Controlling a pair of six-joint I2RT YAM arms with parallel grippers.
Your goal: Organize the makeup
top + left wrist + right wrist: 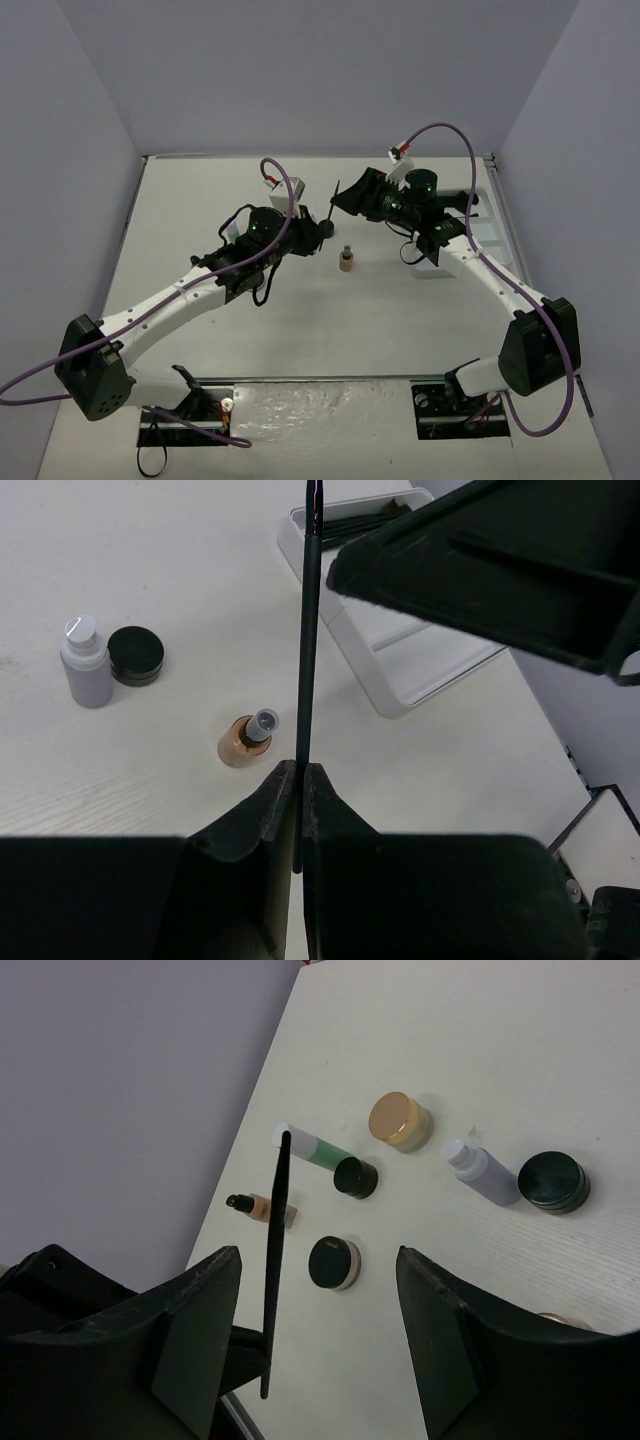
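Left jaws: I see them clamped on one black brush (307, 630).
Right jaws: apart.
Jars: three black jars (553, 1182), one tan jar (400, 1120).

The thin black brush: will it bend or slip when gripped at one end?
Probably stiff: the thin black brush stands straight though the left fingers pinch only its lower end. Likely light, being so thin. Its narrow handle may pivot there.

Pale matt table (150, 540) with a fine wood-like grain; tray (340, 640) of smooth white plastic with a slight sheen. The brush (306, 630) handle is black, smooth and faintly glossy; the left gripper (300, 777) looks like matt black plastic. The tan jar (400, 1122) has a lid with a gold metallic shine, the grey bottle (86, 670) looks like frosted plastic, and the black jar (553, 1182) has a dull satin lid.
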